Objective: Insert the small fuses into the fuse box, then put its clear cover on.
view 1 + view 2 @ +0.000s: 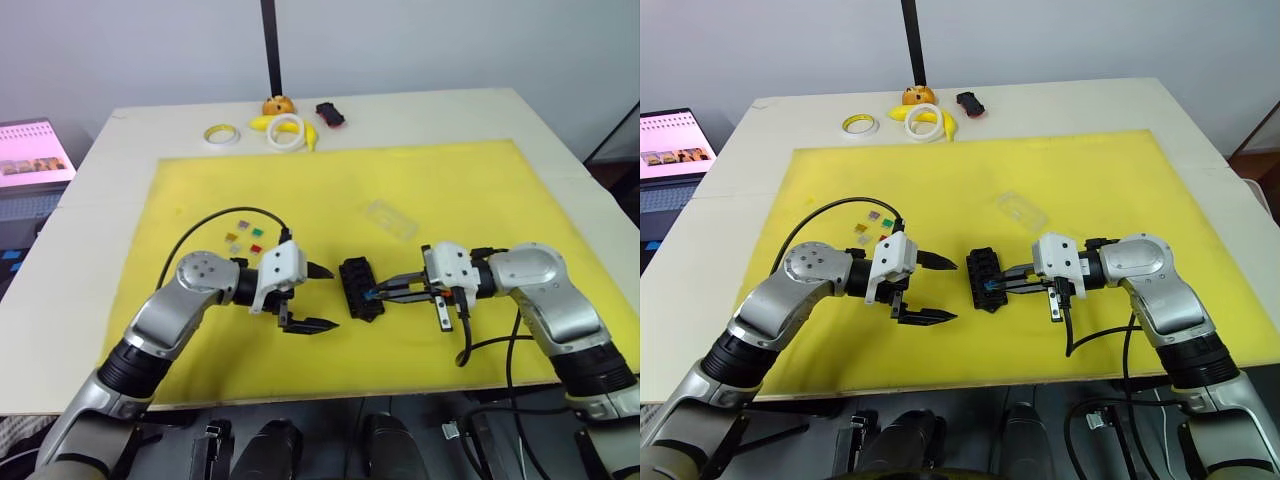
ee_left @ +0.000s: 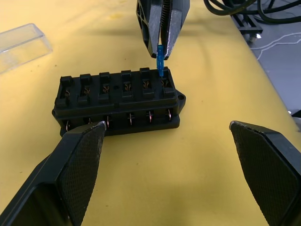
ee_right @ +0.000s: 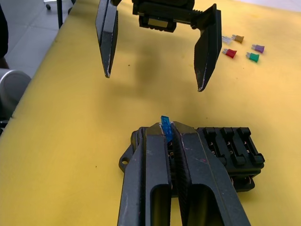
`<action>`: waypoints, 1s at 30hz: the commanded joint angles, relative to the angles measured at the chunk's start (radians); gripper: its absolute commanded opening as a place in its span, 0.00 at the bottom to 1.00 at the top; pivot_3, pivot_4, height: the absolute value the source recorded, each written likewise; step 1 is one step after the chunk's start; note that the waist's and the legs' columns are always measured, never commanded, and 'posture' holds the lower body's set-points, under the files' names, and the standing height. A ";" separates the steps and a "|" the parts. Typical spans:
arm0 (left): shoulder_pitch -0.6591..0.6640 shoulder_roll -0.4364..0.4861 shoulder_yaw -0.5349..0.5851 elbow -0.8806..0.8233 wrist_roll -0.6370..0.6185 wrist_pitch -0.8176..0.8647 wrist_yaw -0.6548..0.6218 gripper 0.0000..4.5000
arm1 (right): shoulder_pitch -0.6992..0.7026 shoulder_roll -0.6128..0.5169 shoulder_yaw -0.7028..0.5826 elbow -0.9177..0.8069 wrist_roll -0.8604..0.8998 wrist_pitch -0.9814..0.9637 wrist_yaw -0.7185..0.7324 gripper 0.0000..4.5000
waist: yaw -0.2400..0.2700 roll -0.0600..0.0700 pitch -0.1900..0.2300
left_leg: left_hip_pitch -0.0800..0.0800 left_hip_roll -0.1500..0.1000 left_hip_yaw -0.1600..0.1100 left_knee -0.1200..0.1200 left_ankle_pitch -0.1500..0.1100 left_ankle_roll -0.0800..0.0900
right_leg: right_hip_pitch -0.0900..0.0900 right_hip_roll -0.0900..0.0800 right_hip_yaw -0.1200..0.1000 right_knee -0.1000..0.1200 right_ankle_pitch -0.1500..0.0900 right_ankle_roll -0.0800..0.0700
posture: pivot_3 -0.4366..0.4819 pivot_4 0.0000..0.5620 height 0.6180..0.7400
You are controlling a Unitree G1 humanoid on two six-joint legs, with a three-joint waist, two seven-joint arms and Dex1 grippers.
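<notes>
right gripper (image 2: pixel 161 44) pinching blue fuse (image 2: pixel 160 60) over fuse box (image 2: pixel 118 99)

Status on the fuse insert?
Right gripper shut on blue fuse, at an end slot of fuse box. Left gripper open beside box. Other fuses and cover on mat. Nothing blocking.

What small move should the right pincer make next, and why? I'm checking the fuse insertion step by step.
Probably press the blue fuse straight down into the end slot of the fuse box. The right pincer is shut on it with the fuse's tip at that slot, and the left pincer waits open beside the box.
</notes>
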 commanded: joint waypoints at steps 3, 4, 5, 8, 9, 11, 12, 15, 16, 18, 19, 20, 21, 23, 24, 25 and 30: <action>-0.017 -0.010 -0.002 -0.007 0.013 -0.024 -0.005 0.99 | -0.015 0.011 0.001 0.000 -0.021 -0.037 0.007 0.00 | 0.000 0.000 0.000 | 0.000 0.000 0.000 0.000 0.000 0.000 | 0.000 0.000 0.000 0.000 0.000 0.000 | 0.48 0.27 1.00; -0.018 -0.011 -0.001 -0.007 0.014 -0.023 -0.005 0.99 | -0.015 0.011 0.004 0.002 -0.024 -0.042 0.010 0.00 | 0.000 0.000 0.000 | 0.000 0.000 0.000 0.000 0.000 0.000 | 0.000 0.000 0.000 0.000 0.000 0.000 | 0.48 0.27 1.00; -0.019 -0.013 0.000 -0.006 0.016 -0.022 -0.006 0.99 | -0.016 0.011 0.007 0.003 -0.026 -0.046 0.013 0.00 | 0.000 0.000 0.000 | 0.000 0.000 0.000 0.000 0.000 0.000 | 0.000 0.000 0.000 0.000 0.000 0.000 | 0.48 0.27 1.00; -0.023 -0.015 0.003 0.000 0.022 -0.024 -0.007 0.99 | -0.022 0.015 0.010 0.007 -0.025 -0.047 0.013 0.00 | 0.000 0.000 0.000 | 0.000 0.000 0.000 0.000 0.000 0.000 | 0.000 0.000 0.000 0.000 0.000 0.000 | 0.48 0.27 1.00; -0.025 -0.016 0.004 0.002 0.024 -0.025 -0.006 0.99 | -0.025 0.018 0.011 0.009 -0.026 -0.046 0.011 0.00 | 0.000 0.000 0.000 | 0.000 0.000 0.000 0.000 0.000 0.000 | 0.000 0.000 0.000 0.000 0.000 0.000 | 0.48 0.27 1.00; -0.027 -0.018 0.006 0.004 0.028 -0.027 -0.004 0.99 | -0.029 0.022 0.015 0.014 -0.031 -0.048 0.010 0.00 | 0.000 0.000 0.000 | 0.000 0.000 0.000 0.000 0.000 0.000 | 0.000 0.000 0.000 0.000 0.000 0.000 | 0.48 0.27 1.00; -0.028 -0.018 0.007 0.005 0.029 -0.027 -0.004 0.99 | -0.030 0.022 0.019 0.017 -0.036 -0.053 0.011 0.00 | 0.000 0.000 0.000 | 0.000 0.000 0.000 0.000 0.000 0.000 | 0.000 0.000 0.000 0.000 0.000 0.000 | 0.48 0.27 1.00; -0.027 -0.016 0.008 0.000 0.028 -0.023 -0.005 0.99 | -0.030 0.021 0.023 0.024 -0.046 -0.059 0.016 0.00 | -0.001 0.000 0.000 | 0.000 0.000 0.000 0.000 0.000 0.000 | 0.000 0.000 0.000 0.000 0.000 0.000 | 0.48 0.27 1.00; -0.026 -0.014 0.008 -0.004 0.028 -0.022 -0.006 0.99 | -0.031 0.020 0.023 0.028 -0.048 -0.063 0.019 0.00 | -0.001 0.000 0.000 | 0.000 0.000 0.000 0.000 0.000 0.000 | 0.000 0.000 0.000 0.000 0.000 0.000 | 0.48 0.27 1.00; -0.024 -0.013 0.007 -0.009 0.029 -0.019 -0.006 0.99 | -0.029 0.017 0.023 0.035 -0.050 -0.067 0.024 0.00 | 0.000 0.000 0.000 | 0.000 0.000 0.000 0.000 0.000 0.000 | 0.000 0.000 0.000 0.000 0.000 0.000 | 0.48 0.27 1.00; -0.025 -0.013 0.008 -0.009 0.029 -0.018 -0.007 0.99 | -0.029 0.016 0.024 0.037 -0.051 -0.070 0.026 0.00 | -0.001 0.000 0.000 | 0.000 0.000 0.000 0.000 0.000 0.000 | 0.000 0.000 0.000 0.000 0.000 0.000 | 0.48 0.27 1.00; -0.026 -0.013 0.008 -0.009 0.030 -0.018 -0.006 0.99 | -0.027 0.017 0.024 0.039 -0.052 -0.073 0.027 0.00 | -0.001 0.000 0.000 | 0.000 0.000 0.000 0.000 0.000 0.000 | 0.000 0.000 0.000 0.000 0.000 0.000 | 0.48 0.27 1.00; -0.027 -0.013 0.009 -0.009 0.031 -0.018 -0.006 0.99 | -0.027 0.018 0.024 0.040 -0.053 -0.075 0.028 0.00 | -0.001 0.000 0.000 | 0.000 0.000 0.000 0.000 0.000 0.000 | 0.000 0.000 0.000 0.000 0.000 0.000 | 0.48 0.27 1.00; -0.028 -0.013 0.009 -0.011 0.031 -0.016 -0.005 0.99 | -0.024 0.020 0.024 0.037 -0.053 -0.072 0.025 0.00 | -0.001 0.000 0.000 | 0.000 0.000 0.000 0.000 0.000 0.000 | 0.000 0.000 0.000 0.000 0.000 0.000 | 0.48 0.27 1.00; -0.029 -0.013 0.009 -0.011 0.032 -0.016 -0.005 0.99 | -0.022 0.021 0.025 0.034 -0.053 -0.071 0.023 0.00 | -0.001 0.000 0.000 | 0.000 0.000 0.000 0.000 0.000 0.000 | 0.000 0.000 0.000 0.000 0.000 0.000 | 0.48 0.27 1.00; -0.029 -0.013 0.009 -0.010 0.033 -0.017 -0.006 0.99 | -0.018 0.022 0.026 0.029 -0.053 -0.070 0.020 0.00 | -0.001 0.000 0.000 | 0.000 0.000 0.000 0.000 0.000 0.000 | 0.000 0.000 0.000 0.000 0.000 0.000 | 0.48 0.27 1.00; -0.027 -0.012 0.006 -0.016 0.033 -0.015 -0.007 0.99 | 0.008 0.024 0.038 0.012 -0.075 -0.089 0.006 0.00 | -0.001 0.000 0.000 | 0.000 0.000 0.000 0.000 0.000 0.000 | 0.000 0.000 0.000 0.000 0.000 0.000 | 0.48 0.27 1.00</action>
